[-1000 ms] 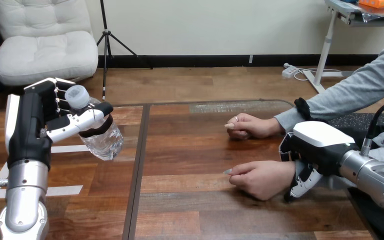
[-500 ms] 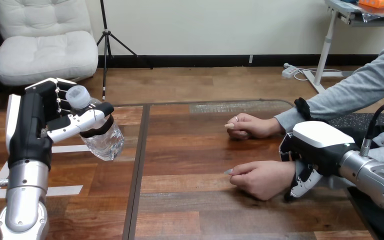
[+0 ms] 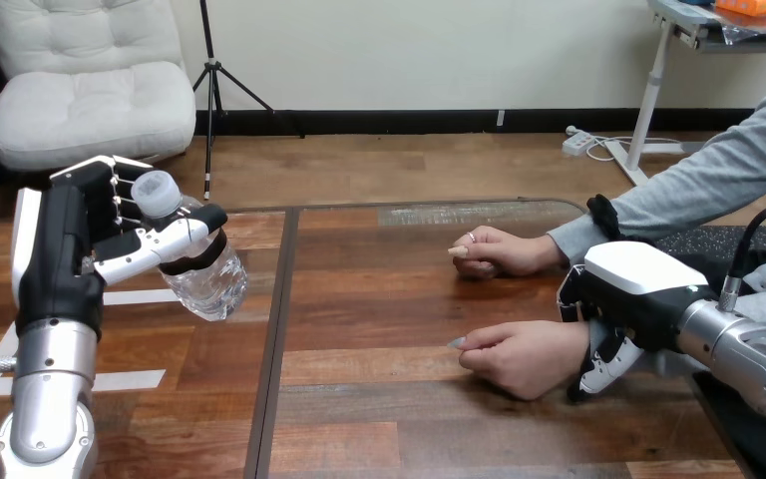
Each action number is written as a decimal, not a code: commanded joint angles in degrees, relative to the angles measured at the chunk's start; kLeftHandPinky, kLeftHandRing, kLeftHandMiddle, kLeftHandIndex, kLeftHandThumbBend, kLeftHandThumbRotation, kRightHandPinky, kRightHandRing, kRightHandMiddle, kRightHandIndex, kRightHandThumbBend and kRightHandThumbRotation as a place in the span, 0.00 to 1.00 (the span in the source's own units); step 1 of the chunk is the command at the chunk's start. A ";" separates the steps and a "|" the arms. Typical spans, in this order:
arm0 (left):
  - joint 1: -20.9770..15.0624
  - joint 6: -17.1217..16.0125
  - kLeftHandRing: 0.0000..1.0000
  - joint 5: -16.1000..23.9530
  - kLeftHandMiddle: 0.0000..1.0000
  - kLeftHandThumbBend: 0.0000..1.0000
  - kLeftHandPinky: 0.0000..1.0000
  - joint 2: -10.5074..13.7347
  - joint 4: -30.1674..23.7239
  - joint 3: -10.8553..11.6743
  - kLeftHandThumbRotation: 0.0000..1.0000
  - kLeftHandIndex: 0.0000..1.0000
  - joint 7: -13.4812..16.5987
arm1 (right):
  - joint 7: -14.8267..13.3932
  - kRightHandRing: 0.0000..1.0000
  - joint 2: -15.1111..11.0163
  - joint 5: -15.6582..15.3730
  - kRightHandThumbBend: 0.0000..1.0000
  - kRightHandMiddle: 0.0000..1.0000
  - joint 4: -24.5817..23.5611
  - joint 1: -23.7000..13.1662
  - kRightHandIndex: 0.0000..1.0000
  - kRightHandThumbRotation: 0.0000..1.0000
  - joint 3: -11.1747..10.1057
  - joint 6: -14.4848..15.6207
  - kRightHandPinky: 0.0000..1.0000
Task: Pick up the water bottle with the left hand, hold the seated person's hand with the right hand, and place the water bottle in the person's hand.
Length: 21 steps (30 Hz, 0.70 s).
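Both hands grip: left hand [image 3: 60, 249] raised, clamped on the water bottle [image 3: 204, 284]; right hand [image 3: 628, 289] curled round the person's wrist [image 3: 567, 344].

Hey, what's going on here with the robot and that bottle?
The robot's left hand has its fingers wrapped round a clear water bottle, holding it tilted above the left part of the table. Its right hand has fingers curled round the wrist of the person's nearer hand, which rests loosely closed on the table. The bottle is well apart from that hand, so it is not yet handed over. The person's farther hand also lies on the table.
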 commanded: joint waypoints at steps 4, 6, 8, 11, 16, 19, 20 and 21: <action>-2.53 -1.38 0.37 -0.71 0.40 0.73 0.32 0.42 -3.89 1.21 0.00 0.40 -0.16 | -0.25 0.13 -1.34 1.00 0.76 0.19 -0.42 -2.73 0.22 0.00 -0.81 0.03 0.07; -2.55 -1.50 0.37 -0.82 0.40 0.73 0.32 0.44 -3.67 1.29 0.00 0.40 -0.28 | -0.19 0.13 -1.33 1.33 0.76 0.19 -0.34 -2.69 0.21 0.00 -1.01 -0.31 0.08; -2.53 -1.57 0.37 -0.79 0.40 0.73 0.32 0.47 -3.56 1.32 0.00 0.40 -0.32 | -0.01 0.13 -1.30 1.69 0.76 0.19 -0.31 -2.65 0.21 0.00 -1.22 -0.45 0.08; -2.51 -1.63 0.37 -0.64 0.40 0.74 0.31 0.51 -3.48 1.30 0.00 0.40 -0.31 | 0.02 0.13 -1.25 2.17 0.76 0.19 -0.30 -2.55 0.21 0.00 -1.52 -0.56 0.08; -2.41 -1.55 0.37 -0.57 0.40 0.74 0.31 0.53 -3.54 1.31 0.00 0.40 -0.37 | -0.58 0.18 -1.34 2.34 0.78 0.24 -0.37 -2.41 0.26 0.00 -1.64 -0.85 0.12; -2.30 -1.44 0.37 -0.77 0.40 0.74 0.31 0.44 -3.70 1.39 0.00 0.40 -0.48 | -0.09 0.22 -1.37 2.62 0.80 0.29 -0.52 -2.40 0.30 0.00 -1.87 -0.67 0.16; -2.27 -1.36 0.37 -0.75 0.40 0.74 0.31 0.41 -3.79 1.39 0.00 0.40 -0.46 | 0.13 0.24 -1.36 2.78 0.80 0.30 -0.48 -2.43 0.31 0.00 -1.97 -0.65 0.18; -2.25 -1.31 0.37 -0.72 0.40 0.74 0.32 0.39 -3.85 1.39 0.00 0.40 -0.44 | 0.26 0.26 -1.36 2.88 0.81 0.32 -0.44 -2.45 0.33 0.00 -2.03 -0.66 0.20</action>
